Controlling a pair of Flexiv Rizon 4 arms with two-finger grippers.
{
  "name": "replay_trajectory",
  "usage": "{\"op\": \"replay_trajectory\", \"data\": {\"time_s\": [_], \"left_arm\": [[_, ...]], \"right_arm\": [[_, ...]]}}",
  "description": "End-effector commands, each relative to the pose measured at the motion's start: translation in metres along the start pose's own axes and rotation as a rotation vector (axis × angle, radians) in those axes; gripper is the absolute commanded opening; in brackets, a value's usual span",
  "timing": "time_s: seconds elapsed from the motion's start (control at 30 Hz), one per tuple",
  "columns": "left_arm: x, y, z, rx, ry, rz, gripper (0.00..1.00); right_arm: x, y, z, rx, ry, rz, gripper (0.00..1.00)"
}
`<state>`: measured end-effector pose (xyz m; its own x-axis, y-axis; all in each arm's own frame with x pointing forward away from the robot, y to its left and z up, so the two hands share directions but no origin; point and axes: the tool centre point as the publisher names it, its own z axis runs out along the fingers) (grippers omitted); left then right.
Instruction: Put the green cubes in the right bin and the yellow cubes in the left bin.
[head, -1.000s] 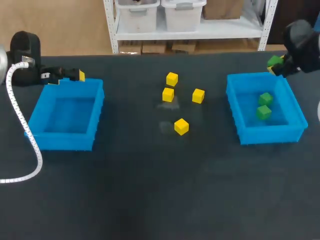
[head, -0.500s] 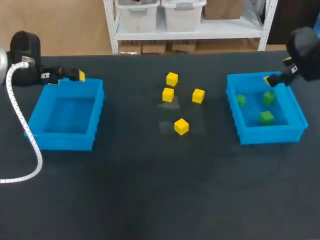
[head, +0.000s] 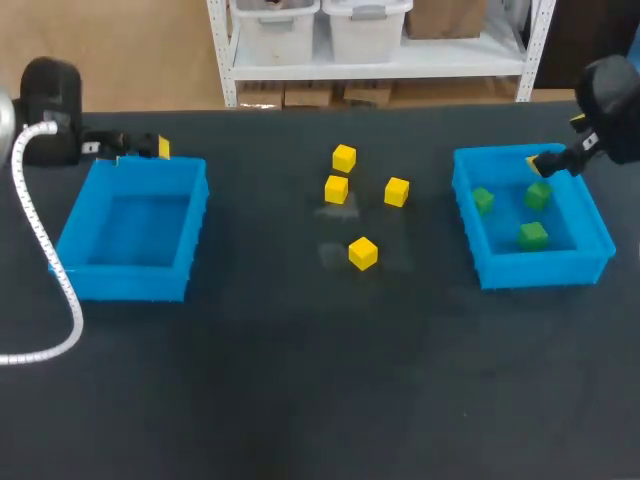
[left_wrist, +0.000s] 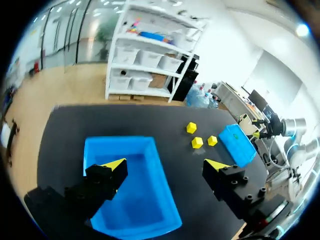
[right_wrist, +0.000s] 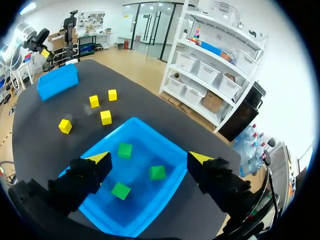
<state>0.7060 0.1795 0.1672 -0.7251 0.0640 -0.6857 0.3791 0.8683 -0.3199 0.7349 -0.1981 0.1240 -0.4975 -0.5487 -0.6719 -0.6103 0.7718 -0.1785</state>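
Observation:
Several yellow cubes (head: 363, 253) lie on the dark table between the two blue bins. The left bin (head: 76, 240) holds nothing. Three green cubes (head: 532, 236) lie in the right bin (head: 530, 272). My right gripper (head: 557, 142) hangs open over that bin's far right corner; in the right wrist view the gripper (right_wrist: 150, 160) has nothing between its fingers, and the green cubes (right_wrist: 124, 150) lie in the bin (right_wrist: 107, 135) under it. My left gripper (head: 135, 148) stands open above the left bin's far edge. In the left wrist view the gripper (left_wrist: 166, 165) is over the bin (left_wrist: 120, 142).
The yellow cubes (left_wrist: 197, 143) cluster at the table's middle back, with the right bin (left_wrist: 237, 145) to their right. A white ribbed cable (head: 40, 250) hangs along the left bin's left side.
My right gripper opened and dropped a green cube into the right bin, which now holds three, then shifted slightly over the bin's far corner. The left arm barely moved.

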Motion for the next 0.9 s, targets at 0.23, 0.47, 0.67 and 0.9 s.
{"op": "replay_trajectory", "data": {"time_s": [0.23,0.47,0.67,0.9], "left_arm": [[-0.072,-0.05,0.045,0.001,0.188,0.245,1.0],[-0.08,-0.087,0.122,0.023,0.323,0.349,1.0],[-0.072,-0.097,0.167,-0.026,0.389,0.248,1.0],[-0.051,-0.124,0.2,-0.006,0.458,0.195,1.0]], "right_arm": [[0.0,0.0,-0.001,0.0,0.002,0.0,1.0],[0.0,0.0,-0.001,0.0,0.002,0.0,1.0],[0.0,0.0,-0.001,0.0,0.002,0.0,1.0],[0.0,0.0,-0.001,0.0,0.002,0.0,1.0]]}}
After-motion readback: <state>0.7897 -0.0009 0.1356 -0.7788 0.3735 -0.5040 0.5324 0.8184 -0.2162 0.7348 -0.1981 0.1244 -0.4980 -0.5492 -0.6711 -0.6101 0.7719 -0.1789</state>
